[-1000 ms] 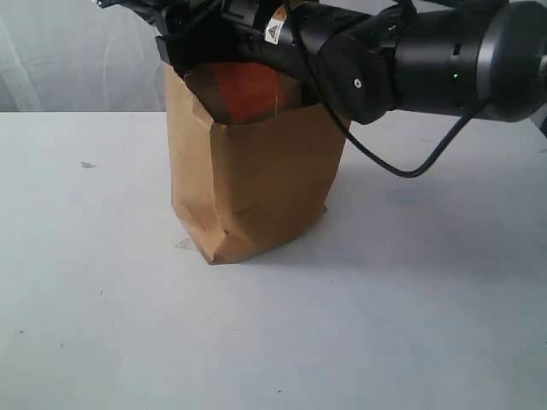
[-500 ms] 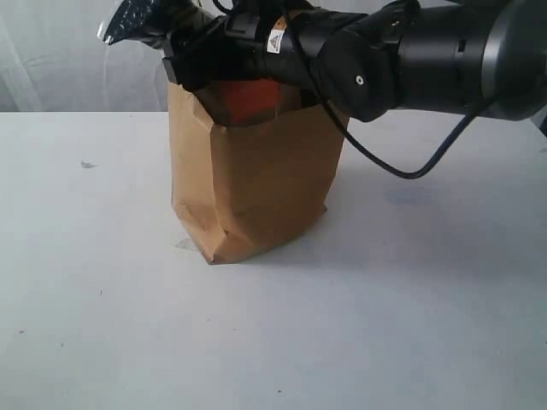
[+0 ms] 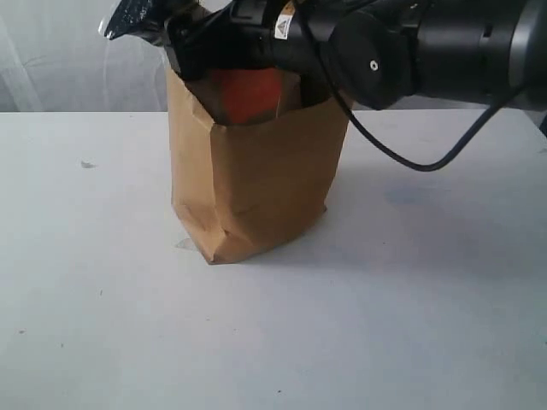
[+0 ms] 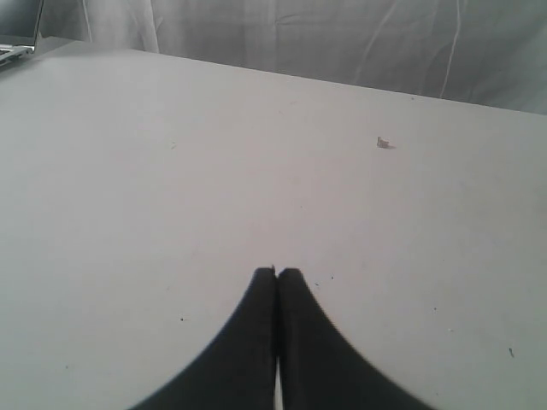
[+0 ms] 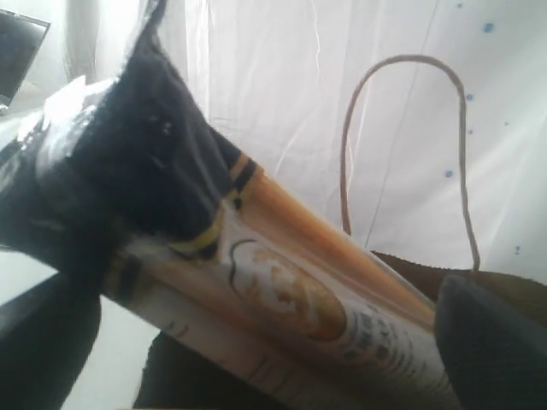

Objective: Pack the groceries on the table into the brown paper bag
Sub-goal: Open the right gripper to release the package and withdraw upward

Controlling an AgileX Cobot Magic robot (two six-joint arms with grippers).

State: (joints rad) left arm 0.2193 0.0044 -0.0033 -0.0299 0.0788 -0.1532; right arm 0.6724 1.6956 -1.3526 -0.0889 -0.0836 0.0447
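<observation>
The brown paper bag (image 3: 256, 188) stands toward the far edge of the tabletop (image 3: 410, 307), and the long dark pasta packet (image 3: 135, 17) pokes slantwise out of its mouth. The right gripper (image 5: 265, 299) has its jaws spread wide on either side of the packet, not pinching it. The left gripper (image 4: 276, 275) is closed on nothing, well above the tabletop.

White cloth backdrop (image 3: 51, 60) across upper left of exterior frame — soft vertical folds, pale even glow through it. White tabletop (image 3: 273, 342) fills lower frame; few dark specks (image 3: 88, 165), faint grey shadow (image 3: 410, 196) right of centre. Left wrist view: dark laptop-like corner (image 4: 17, 26) at tabletop edge. Right wrist view: backdrop bright, scattered blue dots (image 5: 488, 27).
</observation>
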